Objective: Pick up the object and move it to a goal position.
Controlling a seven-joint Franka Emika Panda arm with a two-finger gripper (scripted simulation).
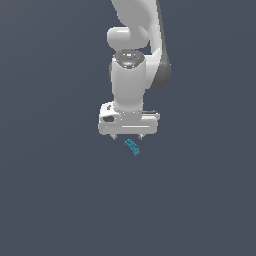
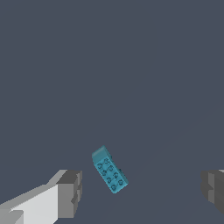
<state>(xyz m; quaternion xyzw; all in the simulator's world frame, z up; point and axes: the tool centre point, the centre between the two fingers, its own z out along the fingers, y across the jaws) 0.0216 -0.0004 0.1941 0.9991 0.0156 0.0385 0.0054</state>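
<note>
The object [image 1: 132,147] is a tiny teal-blue block lying on the dark grey floor, just below my white gripper [image 1: 128,137] in the exterior view. In the wrist view the object [image 2: 110,170] shows studs on its upper face and lies at a slant in the gap between my two grey fingertips [image 2: 71,194], nearer to one of them. My gripper [image 2: 142,190] is open wide and touches nothing. Its fingers are mostly hidden behind the hand in the exterior view.
The white arm [image 1: 131,60] rises straight up from the hand. A plain dark grey floor [image 1: 60,200] lies all around.
</note>
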